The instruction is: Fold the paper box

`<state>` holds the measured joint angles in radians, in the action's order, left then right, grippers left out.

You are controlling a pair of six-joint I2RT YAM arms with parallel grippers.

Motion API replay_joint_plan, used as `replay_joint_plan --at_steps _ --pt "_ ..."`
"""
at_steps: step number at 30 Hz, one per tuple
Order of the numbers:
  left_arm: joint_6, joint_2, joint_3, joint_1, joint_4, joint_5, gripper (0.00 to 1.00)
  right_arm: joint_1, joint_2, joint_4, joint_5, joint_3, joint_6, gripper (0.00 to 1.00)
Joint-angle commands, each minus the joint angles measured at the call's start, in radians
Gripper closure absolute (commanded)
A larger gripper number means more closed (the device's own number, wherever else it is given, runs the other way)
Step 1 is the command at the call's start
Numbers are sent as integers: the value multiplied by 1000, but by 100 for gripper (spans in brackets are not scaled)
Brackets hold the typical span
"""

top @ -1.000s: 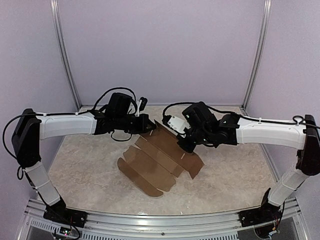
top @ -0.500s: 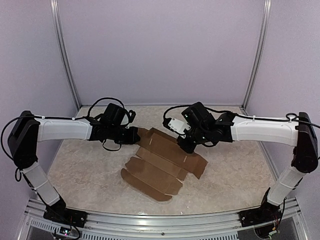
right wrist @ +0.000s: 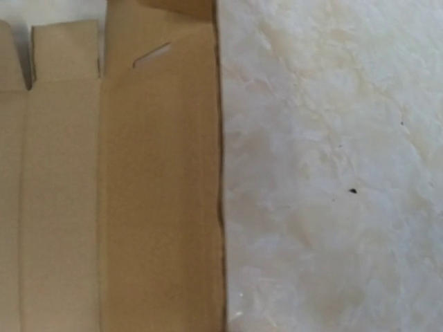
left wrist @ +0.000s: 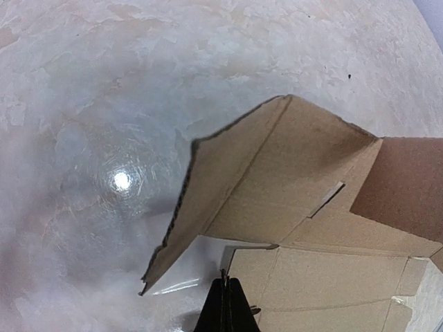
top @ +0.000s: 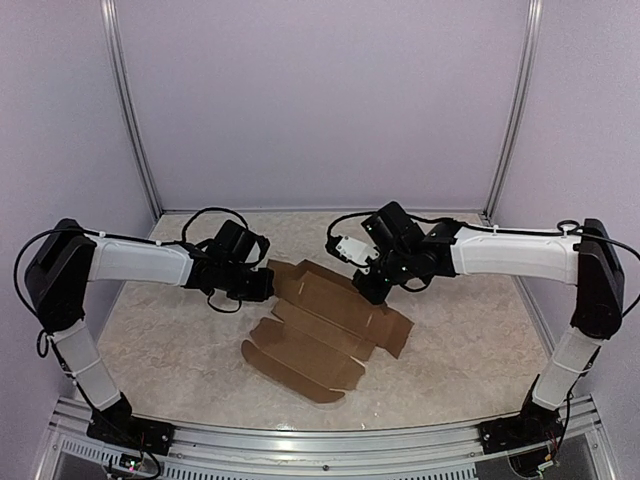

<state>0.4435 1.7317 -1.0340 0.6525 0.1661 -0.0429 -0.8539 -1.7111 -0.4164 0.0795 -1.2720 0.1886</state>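
Both arms have dropped; left gripper [top: 262,287] and right gripper [top: 372,292], clenched empty, have nudged the paper box [top: 325,325], still unfolded mid-tabletop [top: 170,340].

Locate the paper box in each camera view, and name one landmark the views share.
Top external: the paper box lies opened out at the table's middle.
Left wrist: the paper box fills the right and lower part.
Right wrist: the paper box covers the left half.
Shared landmark: the marbled tabletop beside it.
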Motion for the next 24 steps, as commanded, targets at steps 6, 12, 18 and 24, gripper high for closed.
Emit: replay_joint_plan --at_steps 6,12,18,24 --pt "-30 85 -8 10 -5 88 100 6 -34 -18 -37 -33 -30 100" --pt "-41 126 -19 22 9 104 100 6 -39 -14 -38 -30 -34 100" --pt "-32 158 -46 39 11 64 100 7 -47 -9 -44 -35 -40 100" --pt "-13 151 -37 39 -9 -16 100 8 -48 -5 -34 -28 -47 100"
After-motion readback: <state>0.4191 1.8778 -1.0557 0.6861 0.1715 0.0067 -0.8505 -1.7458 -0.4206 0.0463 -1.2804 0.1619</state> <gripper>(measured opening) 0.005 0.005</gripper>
